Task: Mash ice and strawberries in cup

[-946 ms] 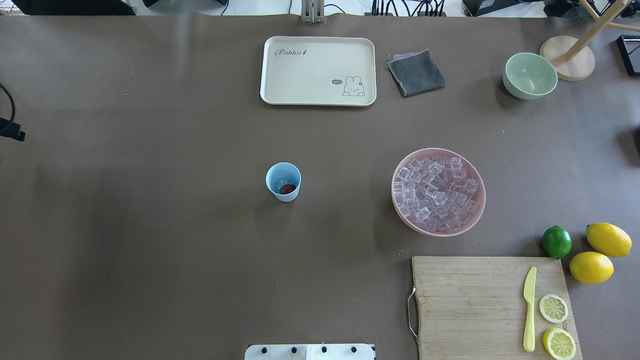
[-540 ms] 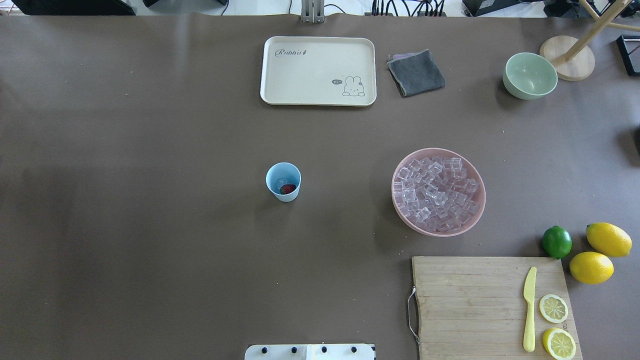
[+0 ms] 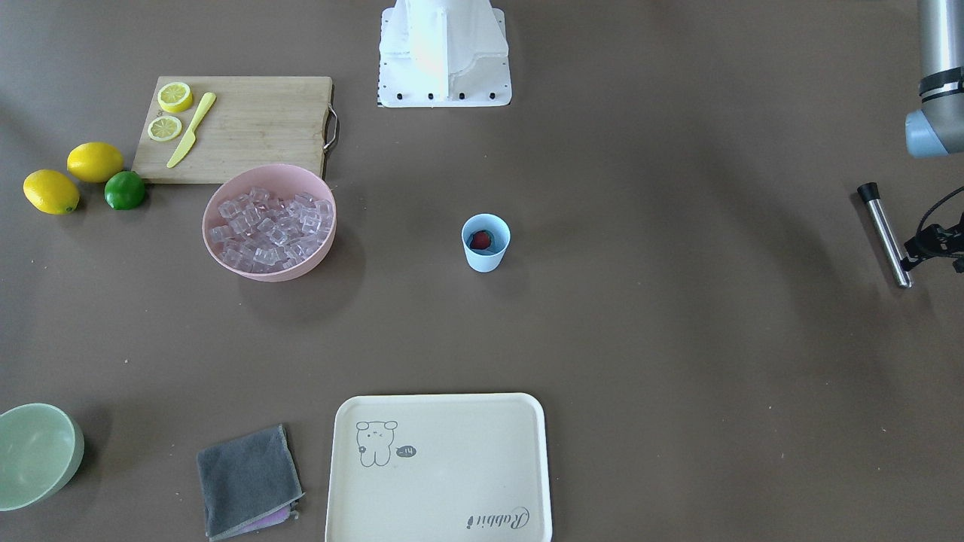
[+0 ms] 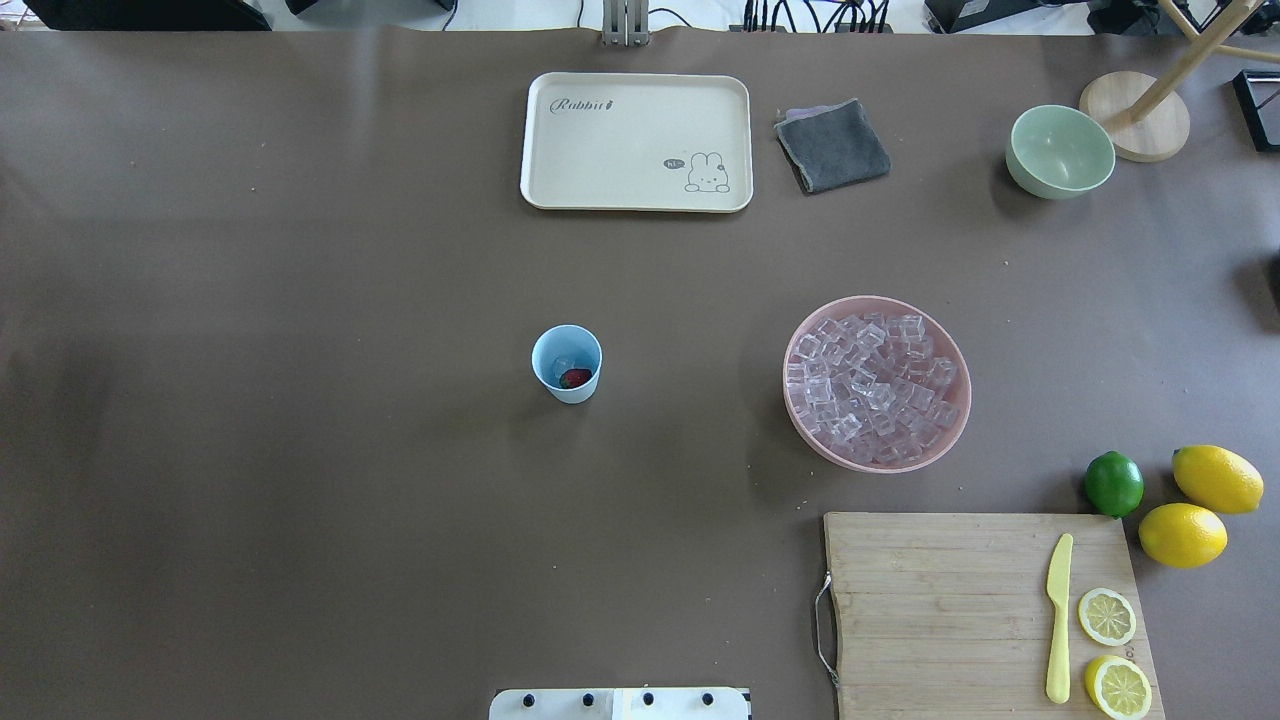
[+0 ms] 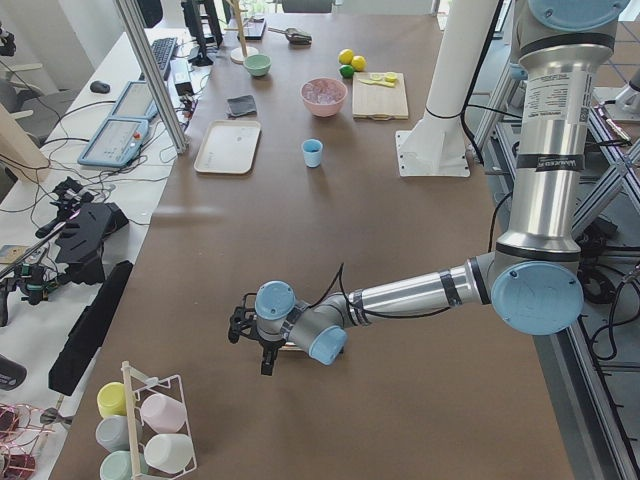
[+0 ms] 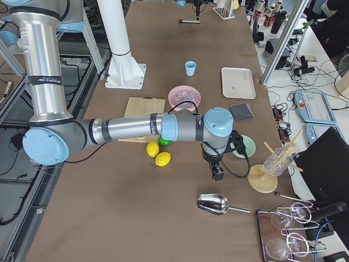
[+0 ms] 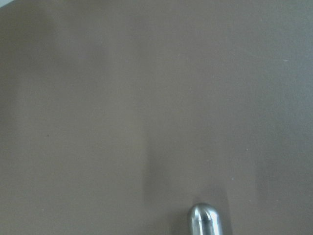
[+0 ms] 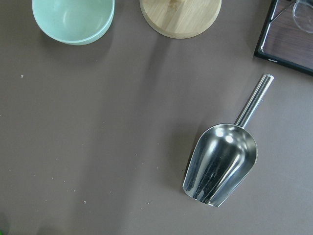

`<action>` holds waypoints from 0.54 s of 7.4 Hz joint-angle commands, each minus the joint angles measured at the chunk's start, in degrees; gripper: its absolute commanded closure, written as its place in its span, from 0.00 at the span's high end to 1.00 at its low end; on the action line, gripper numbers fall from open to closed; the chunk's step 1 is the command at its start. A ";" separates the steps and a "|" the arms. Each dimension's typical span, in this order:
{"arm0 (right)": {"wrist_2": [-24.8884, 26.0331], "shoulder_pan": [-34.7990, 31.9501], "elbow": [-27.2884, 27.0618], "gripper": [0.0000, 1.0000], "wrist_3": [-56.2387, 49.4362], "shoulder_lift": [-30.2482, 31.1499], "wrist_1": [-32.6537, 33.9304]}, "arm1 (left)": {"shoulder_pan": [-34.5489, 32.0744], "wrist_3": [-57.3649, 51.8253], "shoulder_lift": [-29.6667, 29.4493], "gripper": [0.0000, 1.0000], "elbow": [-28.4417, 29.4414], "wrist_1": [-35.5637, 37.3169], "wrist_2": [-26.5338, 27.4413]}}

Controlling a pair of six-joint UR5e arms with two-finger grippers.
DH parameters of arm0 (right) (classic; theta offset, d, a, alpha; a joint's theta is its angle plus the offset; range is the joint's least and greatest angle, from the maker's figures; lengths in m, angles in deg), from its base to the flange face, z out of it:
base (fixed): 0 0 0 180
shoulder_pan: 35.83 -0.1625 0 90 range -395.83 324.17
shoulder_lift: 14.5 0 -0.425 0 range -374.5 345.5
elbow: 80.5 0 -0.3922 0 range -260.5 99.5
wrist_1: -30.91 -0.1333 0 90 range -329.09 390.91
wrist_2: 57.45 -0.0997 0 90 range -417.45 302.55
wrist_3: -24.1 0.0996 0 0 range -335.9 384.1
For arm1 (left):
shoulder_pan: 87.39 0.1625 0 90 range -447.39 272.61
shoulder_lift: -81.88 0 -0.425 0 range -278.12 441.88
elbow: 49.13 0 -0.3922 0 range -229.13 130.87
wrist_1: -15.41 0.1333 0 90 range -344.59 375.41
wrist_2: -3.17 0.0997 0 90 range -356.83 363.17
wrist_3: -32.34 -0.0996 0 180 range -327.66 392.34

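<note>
The pale blue cup stands mid-table and also shows in the front view. Inside it lie a dark red strawberry and a clear ice cube. Many ice cubes fill the pink bowl. My left gripper is far off the cup at the table's left end, beside the lower end of a steel rod; it is open. The left wrist view shows only the rod's rounded tip. My right gripper hangs over the table's right end; it is open too.
A steel scoop lies below the right wrist, near the pale green bowl and a wooden stand base. A cream tray and grey cloth lie at the far side. A cutting board holds a knife and lemon slices.
The left gripper's black body and cable, at the overhead view's left edge 0.9 s ago, have moved out of that view to the left. Nothing else moved.
</note>
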 commanded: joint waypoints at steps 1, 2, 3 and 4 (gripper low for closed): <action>0.73 0.07 -0.21 1.00 -0.07 0.22 -0.07 | 0.08 1.96 0.36 0.98 -0.15 -0.19 -1.53; 0.73 0.07 -0.13 1.00 -0.07 0.14 -0.07 | 0.08 1.88 0.36 0.98 -0.15 -0.28 -1.27; 0.81 0.25 -0.04 1.00 0.02 0.05 -0.07 | 0.61 1.18 0.36 0.98 -0.07 -0.45 -1.01; 0.29 0.25 -0.13 1.00 0.02 0.13 0.02 | 0.79 1.61 0.36 0.98 -0.07 -0.46 -1.01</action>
